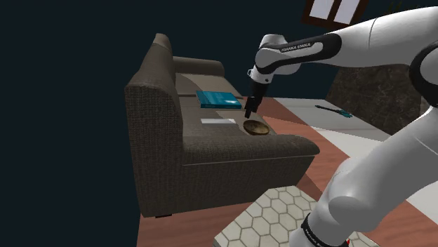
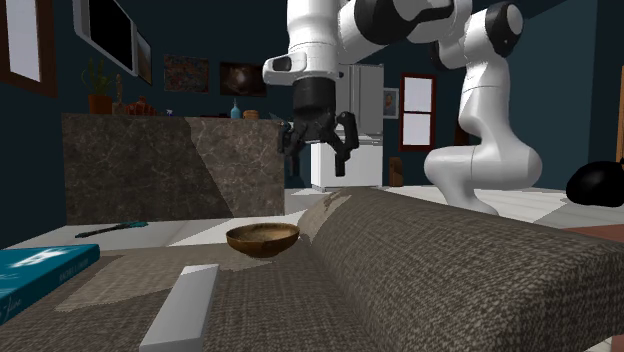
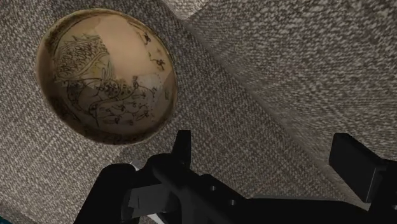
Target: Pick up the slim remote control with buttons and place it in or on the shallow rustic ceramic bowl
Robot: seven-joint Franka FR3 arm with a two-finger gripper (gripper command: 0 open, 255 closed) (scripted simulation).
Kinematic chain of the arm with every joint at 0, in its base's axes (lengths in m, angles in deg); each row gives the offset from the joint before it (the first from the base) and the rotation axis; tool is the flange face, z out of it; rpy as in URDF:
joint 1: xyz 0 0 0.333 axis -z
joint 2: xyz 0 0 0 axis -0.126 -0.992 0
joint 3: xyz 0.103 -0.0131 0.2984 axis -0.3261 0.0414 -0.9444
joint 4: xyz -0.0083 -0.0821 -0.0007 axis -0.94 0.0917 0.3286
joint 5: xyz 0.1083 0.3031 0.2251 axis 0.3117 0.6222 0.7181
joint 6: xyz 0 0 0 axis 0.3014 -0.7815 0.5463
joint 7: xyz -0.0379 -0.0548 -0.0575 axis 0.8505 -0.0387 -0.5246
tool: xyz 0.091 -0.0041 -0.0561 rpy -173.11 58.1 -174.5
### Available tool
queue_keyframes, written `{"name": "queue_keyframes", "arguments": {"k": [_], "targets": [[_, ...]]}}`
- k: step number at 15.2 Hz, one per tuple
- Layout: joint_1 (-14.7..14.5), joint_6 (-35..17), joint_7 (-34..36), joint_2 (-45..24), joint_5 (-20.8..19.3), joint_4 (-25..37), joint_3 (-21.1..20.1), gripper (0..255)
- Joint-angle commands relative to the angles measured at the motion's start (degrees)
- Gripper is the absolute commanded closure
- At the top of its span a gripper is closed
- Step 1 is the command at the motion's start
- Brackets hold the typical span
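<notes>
The slim remote [image 1: 218, 121] is a plain pale grey slab lying flat on the brown sofa seat [image 1: 210, 130], and it is nearest the camera in the second exterior view [image 2: 183, 307]. The shallow brown bowl [image 1: 257, 127] with dark drawn patterns inside [image 3: 107, 75] sits on the same seat, beside the sofa's armrest. My black gripper [image 2: 318, 160] hangs open a short way above the bowl and slightly past it, empty. In the wrist view its fingers [image 3: 182, 143] stand wide apart over the sofa fabric, with the bowl off to one side.
A teal book [image 1: 217, 99] lies on the seat beyond the remote. The sofa's back [image 2: 470, 260] and armrest [image 1: 158, 84] wall in the seat. A stone-faced counter [image 2: 170, 165] and a pale floor with a dark pen-like thing [image 1: 333, 110] on it are behind.
</notes>
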Motion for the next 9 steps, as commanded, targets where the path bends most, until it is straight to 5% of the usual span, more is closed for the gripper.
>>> {"name": "queue_keyframes", "arguments": {"k": [1,9], "targets": [[-0.9,-1.9,-5.4,-5.1,1.1,2.9,1.4,0],[-1.3,-5.2,-24.9,-24.6,8.1,17.4,2.8,0]]}}
